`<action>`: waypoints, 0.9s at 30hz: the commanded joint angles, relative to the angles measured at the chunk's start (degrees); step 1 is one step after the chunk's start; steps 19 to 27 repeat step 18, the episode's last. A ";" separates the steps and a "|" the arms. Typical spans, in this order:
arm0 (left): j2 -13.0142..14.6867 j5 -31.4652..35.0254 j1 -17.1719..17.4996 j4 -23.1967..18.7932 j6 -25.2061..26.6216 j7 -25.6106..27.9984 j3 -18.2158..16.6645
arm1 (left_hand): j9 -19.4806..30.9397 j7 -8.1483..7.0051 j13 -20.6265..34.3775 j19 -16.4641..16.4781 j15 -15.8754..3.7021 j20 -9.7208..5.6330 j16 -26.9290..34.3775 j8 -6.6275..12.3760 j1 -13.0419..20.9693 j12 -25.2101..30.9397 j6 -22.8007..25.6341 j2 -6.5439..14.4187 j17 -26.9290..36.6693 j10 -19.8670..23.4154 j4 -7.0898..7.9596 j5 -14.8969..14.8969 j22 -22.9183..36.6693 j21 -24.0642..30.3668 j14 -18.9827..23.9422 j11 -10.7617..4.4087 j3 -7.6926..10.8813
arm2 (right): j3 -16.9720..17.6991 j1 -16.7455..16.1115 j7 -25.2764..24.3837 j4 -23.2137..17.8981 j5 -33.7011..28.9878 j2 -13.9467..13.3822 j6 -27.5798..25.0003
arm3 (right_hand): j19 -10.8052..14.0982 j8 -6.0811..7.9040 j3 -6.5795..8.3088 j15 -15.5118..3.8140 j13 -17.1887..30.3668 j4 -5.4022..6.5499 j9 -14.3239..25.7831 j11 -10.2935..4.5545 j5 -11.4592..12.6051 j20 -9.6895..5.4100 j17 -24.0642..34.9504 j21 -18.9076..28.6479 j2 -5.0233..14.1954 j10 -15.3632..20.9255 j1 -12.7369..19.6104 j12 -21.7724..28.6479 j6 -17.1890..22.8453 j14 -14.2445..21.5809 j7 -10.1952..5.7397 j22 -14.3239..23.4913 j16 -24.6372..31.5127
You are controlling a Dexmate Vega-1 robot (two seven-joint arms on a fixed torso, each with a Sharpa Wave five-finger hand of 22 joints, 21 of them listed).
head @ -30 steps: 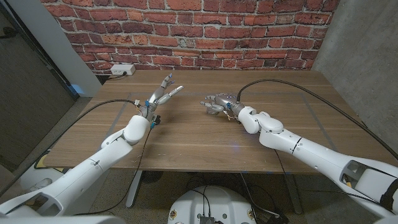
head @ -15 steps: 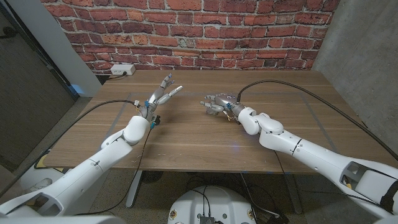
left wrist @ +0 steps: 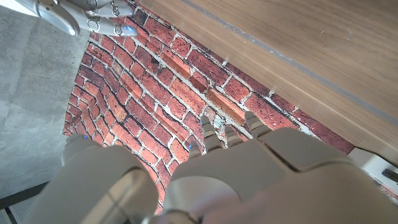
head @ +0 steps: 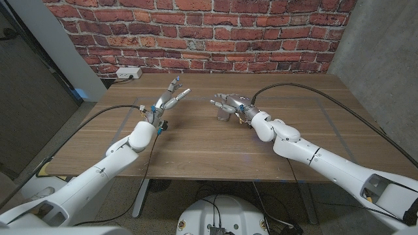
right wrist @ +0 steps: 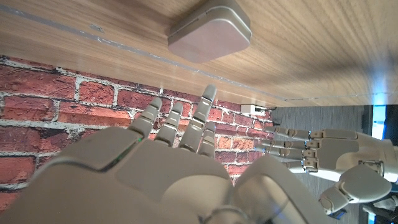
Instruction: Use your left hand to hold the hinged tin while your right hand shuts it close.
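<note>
A small silver hinged tin (head: pixel 224 116) with rounded corners lies on the wooden table (head: pixel 196 147), and its lid looks shut (right wrist: pixel 209 30). My right hand (head: pixel 230 102) hovers just above and behind it, fingers stretched out and apart, not touching it. My left hand (head: pixel 171 96) is raised to the tin's left, a hand's width away, with its fingers spread and nothing in them. The right wrist view shows that left hand (right wrist: pixel 323 155) held open in the air, and the left wrist view catches the right hand's fingers (left wrist: pixel 87 12).
A black cable (head: pixel 294 87) runs over the table's right half to my right arm, and another (head: pixel 104 114) trails along the left side. A white power strip (head: pixel 127 74) sits behind the back left corner, in front of the brick wall (head: pixel 209 32).
My right hand has lifted up and off the tin, which now shows uncovered below it. My left hand has stayed where it was.
</note>
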 commanded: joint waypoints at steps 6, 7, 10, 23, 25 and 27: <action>-0.90 -1.03 -2.19 6.58 -10.12 -2.14 -0.75 | 0.03 -0.48 0.13 0.43 0.18 0.44 -0.29 -0.04 0.41 -0.17 -4.69 0.03 0.16 0.71 -0.03 0.27 0.04 -0.24 0.43 0.37 -0.46 | 6.09 -5.00 -7.03 -3.90 8.75 1.67 -1.39 | 0.00 0.72 0.10 -0.68 0.21 -0.28 0.18 -0.29 0.36 0.63 0.16 -0.05 0.20 -0.58 1.13 -0.33 0.13 0.22 0.10 0.06 -0.05; -0.88 -1.08 -2.26 6.64 -10.25 -2.42 -0.73 | 0.03 -0.47 0.13 0.41 0.20 0.44 -0.28 -0.03 0.41 -0.16 -4.61 0.04 0.16 0.75 -0.02 0.29 0.04 -0.25 0.46 0.41 -0.48 | 6.44 -5.22 -7.32 -4.14 9.25 1.60 -1.44 | 0.01 0.73 0.10 -0.73 0.21 -0.28 0.18 -0.24 0.36 0.58 0.16 -0.07 0.20 -0.55 1.14 -0.32 0.15 0.20 0.09 0.06 -0.07; -0.85 -0.83 -2.29 6.29 -10.35 -2.74 -0.71 | 0.03 -0.48 0.13 0.39 0.23 0.47 -0.30 -0.02 0.40 -0.19 -4.48 0.11 0.16 0.80 0.00 0.36 0.04 -0.28 0.48 0.29 -0.57 | 7.29 -5.73 -8.05 -4.92 10.47 1.46 -1.91 | -1.62 0.77 0.07 -0.02 0.26 -0.29 0.19 -0.38 0.35 0.51 0.16 -0.94 0.14 -1.52 1.32 -0.79 0.16 -1.93 0.14 0.06 -0.91; -1.20 -0.34 -1.05 4.08 -8.26 -1.59 -1.12 | 0.02 -0.47 0.14 0.36 0.28 0.52 -0.34 0.03 0.40 -0.22 -4.13 0.22 0.16 0.96 0.04 0.48 0.04 -0.34 0.51 0.48 -0.73 | 7.63 -4.44 -7.36 -3.12 13.93 1.02 1.70 | -2.34 0.74 0.03 -0.31 0.30 -0.21 0.19 -0.38 0.34 1.79 0.19 -1.34 0.17 -1.80 1.34 -0.96 0.00 -2.29 0.19 0.03 -0.86; -1.20 -0.34 -1.05 4.08 -8.26 -1.59 -1.12 | 0.02 -0.47 0.14 0.36 0.28 0.52 -0.34 0.03 0.40 -0.22 -4.13 0.22 0.16 0.96 0.04 0.48 0.04 -0.34 0.51 0.48 -0.73 | 7.63 -4.44 -7.36 -3.12 13.93 1.02 1.70 | -2.34 0.74 0.03 -0.31 0.30 -0.21 0.19 -0.38 0.34 1.79 0.19 -1.34 0.17 -1.80 1.34 -0.96 0.00 -2.29 0.19 0.03 -0.86; -1.20 -0.34 -1.05 4.08 -8.26 -1.59 -1.12 | 0.02 -0.47 0.14 0.36 0.28 0.52 -0.34 0.03 0.40 -0.22 -4.13 0.22 0.16 0.96 0.04 0.48 0.04 -0.34 0.51 0.48 -0.73 | 7.63 -4.44 -7.36 -3.12 13.93 1.02 1.70 | -2.34 0.74 0.03 -0.31 0.30 -0.21 0.19 -0.38 0.34 1.79 0.19 -1.34 0.17 -1.80 1.34 -0.96 0.00 -2.29 0.19 0.03 -0.86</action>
